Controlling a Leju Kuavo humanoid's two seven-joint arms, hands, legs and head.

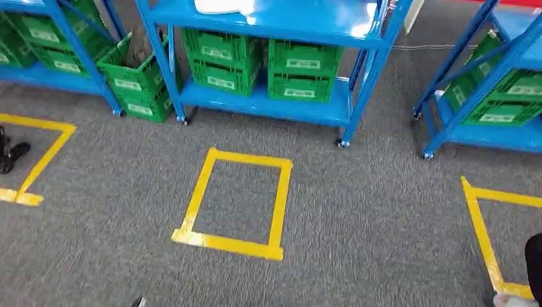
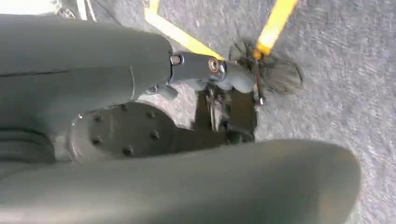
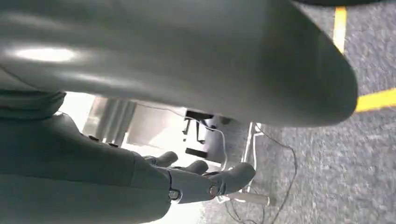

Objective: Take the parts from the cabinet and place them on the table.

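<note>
A blue wheeled shelf cabinet [image 1: 275,105] stands ahead across the grey carpet. Its lower shelf carries several green crates [image 1: 300,77], and something white [image 1: 224,6] lies on the shelf above. What the crates contain is hidden. My left hand [image 2: 219,93] hangs over the carpet with its thumb stretched out and its dark fingers apart, holding nothing. My right hand [image 3: 205,177] also hangs low, fingers loosely extended and empty.
A yellow tape rectangle [image 1: 233,201] marks the floor before the cabinet, with further tape outlines left [image 1: 38,160] and right [image 1: 486,236]. More blue shelves with green crates [image 1: 137,80] flank it. Dark shoes [image 1: 9,153] sit far left; a person's leg and shoe [image 1: 527,281] stand at bottom right.
</note>
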